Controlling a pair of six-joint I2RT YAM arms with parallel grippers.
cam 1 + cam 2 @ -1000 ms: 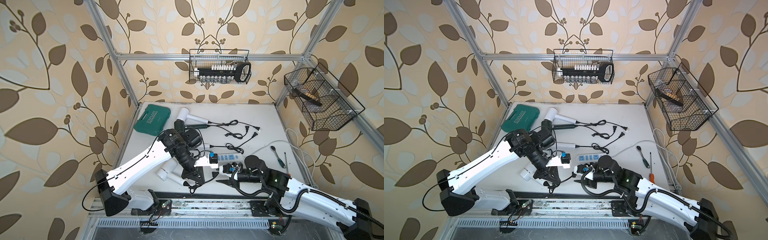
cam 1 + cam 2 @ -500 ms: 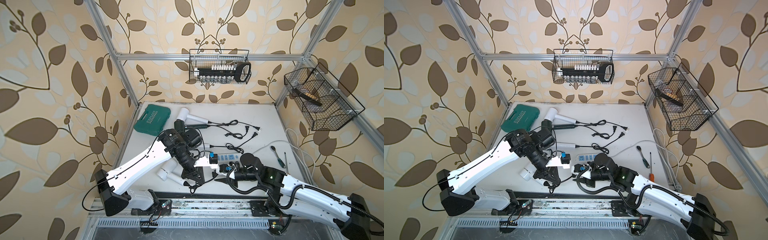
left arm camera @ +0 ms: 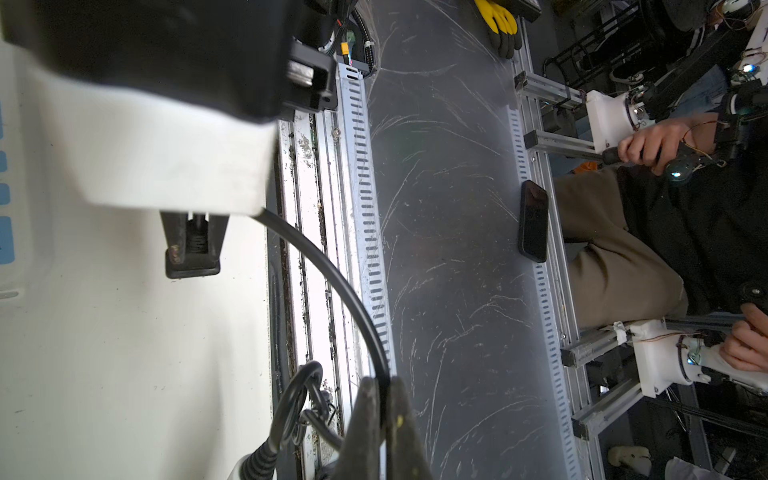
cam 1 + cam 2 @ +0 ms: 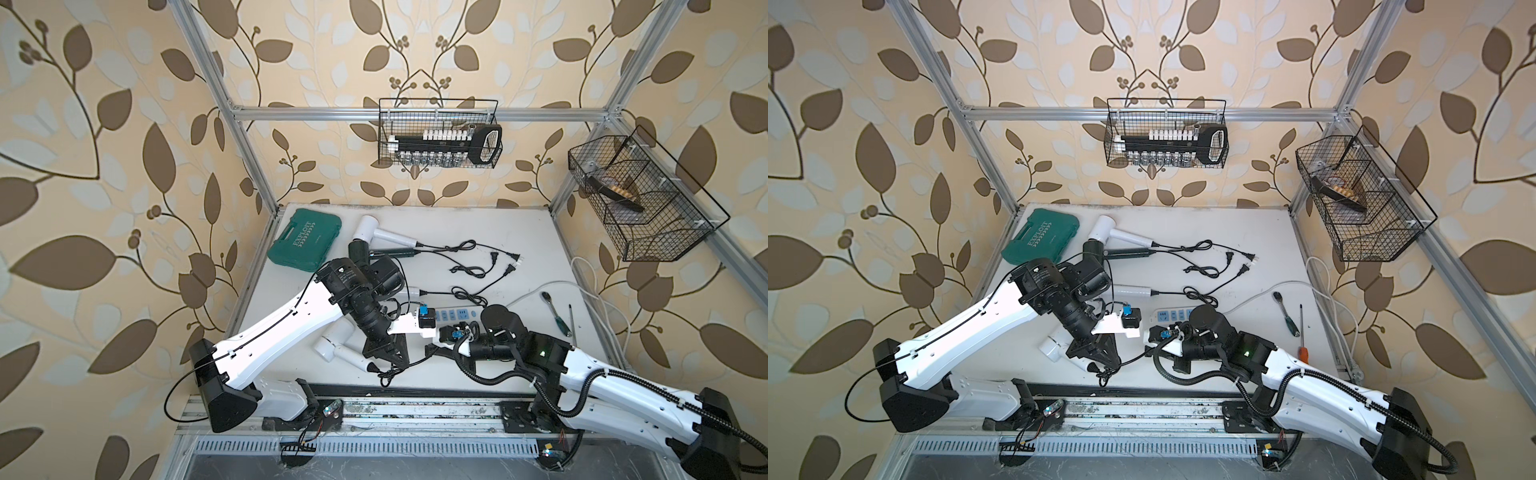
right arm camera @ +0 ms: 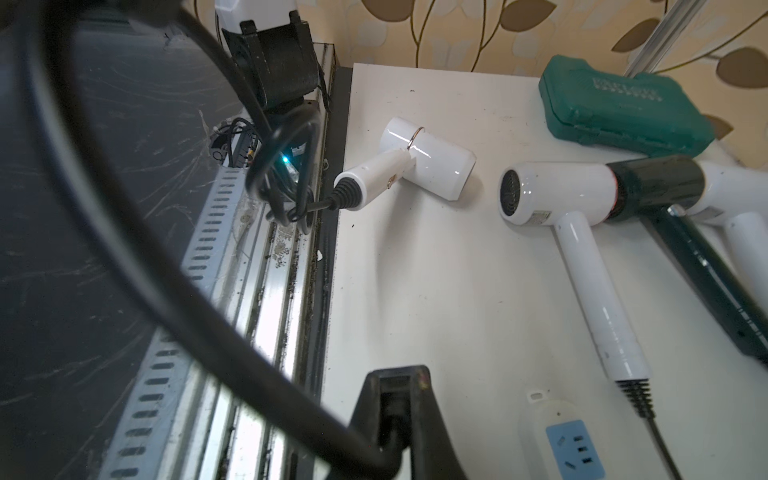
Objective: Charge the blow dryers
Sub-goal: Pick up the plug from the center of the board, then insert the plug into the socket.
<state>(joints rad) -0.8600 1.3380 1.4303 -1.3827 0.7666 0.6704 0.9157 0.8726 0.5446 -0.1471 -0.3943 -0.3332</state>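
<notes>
Several blow dryers lie on the white table. A white one (image 4: pixel 370 228) and the dark green one (image 4: pixel 359 251) lie at the back. Another white one shows only its handle (image 4: pixel 411 292) under my left arm. The near white dryer (image 4: pixel 332 345) (image 5: pixel 424 160) lies by the front edge. My left gripper (image 4: pixel 390 353) (image 3: pixel 384 390) is shut on that dryer's black cord (image 3: pixel 332 282). My right gripper (image 4: pixel 432 352) (image 5: pixel 395 409) is just right of it, shut on the black plug (image 3: pixel 195 243) at the cord's end. The white power strip (image 4: pixel 453 314) (image 5: pixel 569 440) lies right behind both grippers.
A teal case (image 4: pixel 305 241) sits at the back left. Loose cords and plugs (image 4: pixel 515 259) trail across the middle. A ratchet wrench, a screwdriver (image 4: pixel 555 307) and a white cable (image 4: pixel 582 270) lie at the right. Wire baskets (image 4: pixel 440 133) hang on the walls.
My right gripper has closed on the plug. The left arm has stayed put, still gripping the cord.
</notes>
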